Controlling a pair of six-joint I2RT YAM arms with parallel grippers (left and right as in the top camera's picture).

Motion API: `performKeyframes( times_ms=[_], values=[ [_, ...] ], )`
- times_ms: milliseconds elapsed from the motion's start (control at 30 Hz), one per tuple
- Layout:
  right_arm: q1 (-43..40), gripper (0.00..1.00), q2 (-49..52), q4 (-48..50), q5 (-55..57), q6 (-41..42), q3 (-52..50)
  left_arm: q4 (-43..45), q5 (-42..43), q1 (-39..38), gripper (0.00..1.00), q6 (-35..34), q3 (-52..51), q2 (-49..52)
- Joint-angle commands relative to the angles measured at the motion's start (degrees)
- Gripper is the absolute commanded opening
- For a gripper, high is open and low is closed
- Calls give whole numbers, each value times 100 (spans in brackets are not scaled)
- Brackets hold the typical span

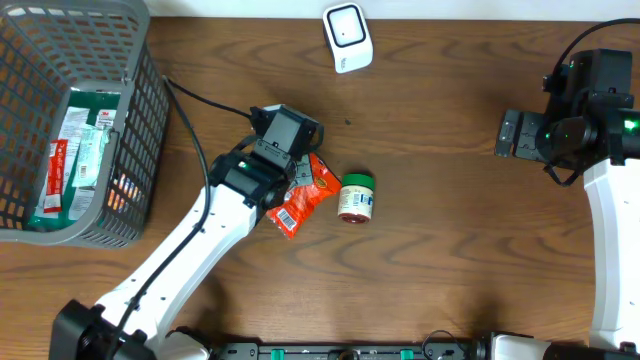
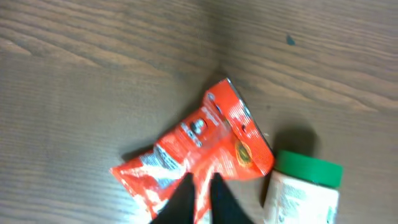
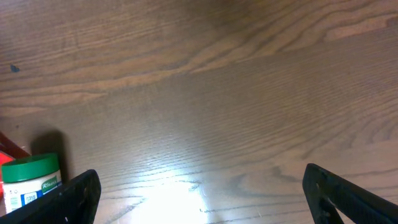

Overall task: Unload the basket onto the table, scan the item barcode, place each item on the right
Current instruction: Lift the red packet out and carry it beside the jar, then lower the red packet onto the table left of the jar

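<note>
- Left gripper [image 2: 202,194]: its dark fingers [image 2: 224,202] are a little apart, above the near end of the red packet [image 2: 199,140]. Only a thin strip of foil shows between them.
- Red packet: a flat, crinkled, glossy foil pouch with white print and a small round emblem. It sits just beside the jar [image 1: 357,196], one corner at the jar's green lid. I cannot tell whether the two touch.
- Right gripper [image 3: 200,183]: jaws spread as wide as they go, nothing between them but bare table [image 1: 450,260]. It hangs well apart from the jar, on the side away from the packet.
- Jar: a short, pale cylinder with a printed label and a ribbed green screw lid, lying on its side.
- Table: brown wood-grain top, smooth, with a bright glare patch in the right wrist view.
- Scanner [image 1: 347,36]: a small white box with rounded corners and a dark-rimmed face. It sits beyond the jar toward the far table edge, with open wood between.
- Basket [image 1: 150,150]: grey plastic mesh holding green and red-white packs, well apart from the jar, past the packet and the left arm.
- Cable [image 1: 205,100]: a thin black cable runs from the basket side to the left arm's wrist.
</note>
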Motion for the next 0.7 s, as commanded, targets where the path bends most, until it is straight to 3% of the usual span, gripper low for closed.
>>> performKeyframes(
  times_ms=[0, 233, 367, 667],
  values=[
    [-9, 99, -7, 11, 52, 87, 59, -197, 476, 7, 7, 83, 26, 166],
    [-9, 99, -7, 11, 52, 87, 59, -234, 662, -7, 8, 214, -262, 798],
    [-9, 99, -7, 11, 52, 85, 59, -234, 1202, -4, 8, 345, -278, 1349],
    [-9, 99, -7, 11, 52, 87, 59, -470, 1235, -2, 8, 553, -254, 1978]
  ],
)
